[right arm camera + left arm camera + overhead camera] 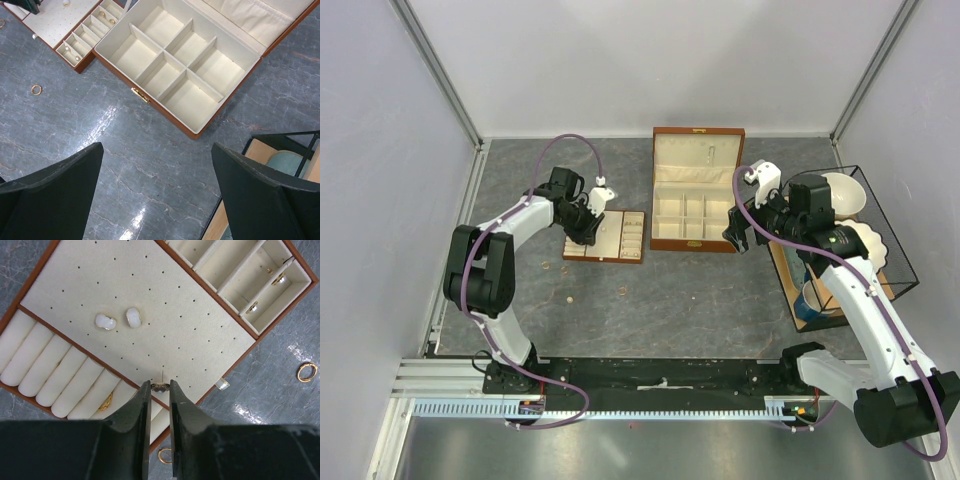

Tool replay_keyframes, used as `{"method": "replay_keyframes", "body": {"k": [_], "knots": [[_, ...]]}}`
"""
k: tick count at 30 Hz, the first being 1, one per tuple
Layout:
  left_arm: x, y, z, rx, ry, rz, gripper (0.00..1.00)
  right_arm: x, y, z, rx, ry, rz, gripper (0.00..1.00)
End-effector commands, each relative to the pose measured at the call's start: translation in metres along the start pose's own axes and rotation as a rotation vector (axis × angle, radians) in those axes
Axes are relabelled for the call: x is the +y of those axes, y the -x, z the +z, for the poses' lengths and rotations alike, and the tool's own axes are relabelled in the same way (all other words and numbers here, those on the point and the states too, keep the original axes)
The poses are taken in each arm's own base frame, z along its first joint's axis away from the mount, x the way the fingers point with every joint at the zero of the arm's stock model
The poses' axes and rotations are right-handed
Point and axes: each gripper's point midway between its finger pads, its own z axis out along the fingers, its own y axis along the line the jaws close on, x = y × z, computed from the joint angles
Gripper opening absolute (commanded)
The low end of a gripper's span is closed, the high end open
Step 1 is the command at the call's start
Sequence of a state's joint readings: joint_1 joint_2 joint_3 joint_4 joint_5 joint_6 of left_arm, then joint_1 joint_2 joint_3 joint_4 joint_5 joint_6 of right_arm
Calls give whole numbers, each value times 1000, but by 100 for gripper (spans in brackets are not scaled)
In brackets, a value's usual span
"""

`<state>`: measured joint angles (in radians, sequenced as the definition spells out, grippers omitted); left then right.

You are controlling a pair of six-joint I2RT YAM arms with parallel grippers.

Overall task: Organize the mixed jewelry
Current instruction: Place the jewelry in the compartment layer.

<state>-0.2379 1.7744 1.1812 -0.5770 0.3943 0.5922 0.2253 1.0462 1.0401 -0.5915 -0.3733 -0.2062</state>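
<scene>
My left gripper [160, 387] is shut on a tiny dark stud earring [160, 386], its thin post pointing at the cream slotted tray [200, 340] just below. Two white earrings [106, 321] sit on the tray's perforated pad. A gold ring [105, 402] is wedged in the ring rolls. Small pieces lie in the end compartments [252, 307]. Three gold rings [306, 372] rest on the table beside the tray, along with a small pale piece [222, 384]. My right gripper [156, 150] hangs open over bare table in front of the wooden box [175, 60], which stands open.
A black wire basket [903, 250] with white bowls [845, 195] and a blue cup [810, 300] stands at the right, close to my right arm. Small loose pieces [625, 291] lie on the grey table in front of the tray [605, 238]. White walls enclose the table.
</scene>
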Motion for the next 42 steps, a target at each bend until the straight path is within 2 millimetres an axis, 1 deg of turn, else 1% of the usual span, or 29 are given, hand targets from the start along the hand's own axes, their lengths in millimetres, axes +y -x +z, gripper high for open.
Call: {"method": "replay_keyframes", "body": {"k": [1,21,42], "knots": [[8,16,-4,-31,17,39,22,2,10,-2,-43,8,-13,98],[6,14,4,-18,-4,33,22,2,10,-2,-46,7,-14,98],[0,16,4,-17,-11,50,21,1,8,-3,-46,0,-17,98]]}}
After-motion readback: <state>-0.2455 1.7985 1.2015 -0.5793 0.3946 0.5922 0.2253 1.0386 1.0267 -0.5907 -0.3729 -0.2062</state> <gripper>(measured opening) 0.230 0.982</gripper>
